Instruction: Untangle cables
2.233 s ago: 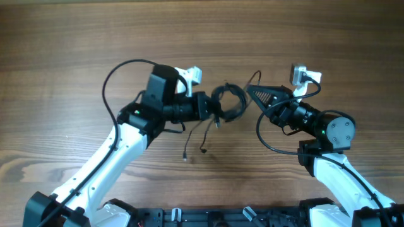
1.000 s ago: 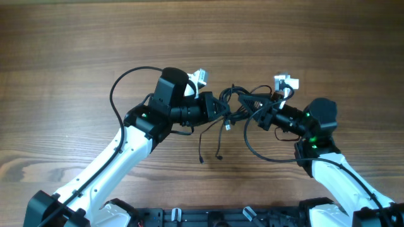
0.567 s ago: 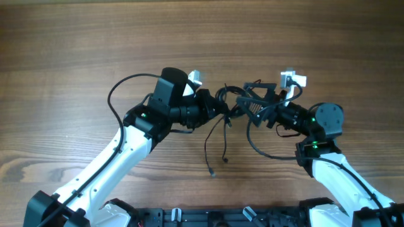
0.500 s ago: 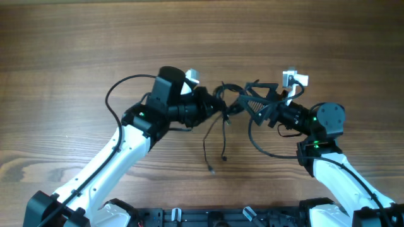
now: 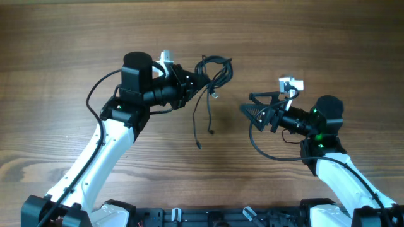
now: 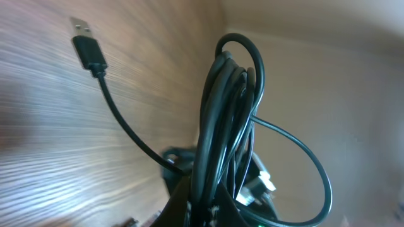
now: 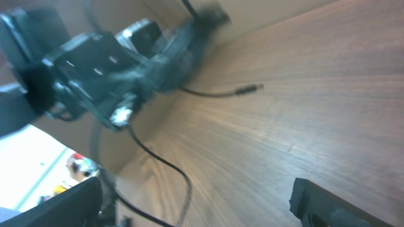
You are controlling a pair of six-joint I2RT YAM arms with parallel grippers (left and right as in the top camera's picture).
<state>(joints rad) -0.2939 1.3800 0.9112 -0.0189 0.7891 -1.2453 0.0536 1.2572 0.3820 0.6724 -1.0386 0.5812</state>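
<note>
1. The left pincer (image 5: 194,81) is clenching on the cables (image 5: 213,68), gripping the bundle at its lower left edge.
2. The cables are hanging together as a bunch of thin black loops, sitting just past the left pincer's tip, above the middle of the wooden surface (image 5: 76,38) and toward its far side.
3. In the left wrist view, the bundle (image 6: 224,126) is rising straight out of the pincer as several cords pressed side by side, with one wider loop bulging out to the right.
4. A USB plug (image 6: 86,45) is sticking out on a single cord that is curving away from the bundle to the upper left.
5. From overhead, two loose strands (image 5: 203,123) are trailing from the bundle toward the near side, their ends lying apart from each other.
6. The right pincer (image 5: 249,104) is standing released, its fingers (image 7: 328,203) spread wide and grasping nothing.
7. It is pointing toward the left arm (image 7: 107,60) and keeping well apart from the cables, with bare wood between them.
8. The right wrist view is blurring, yet one cord end (image 7: 249,90) is showing against the wood.
</note>
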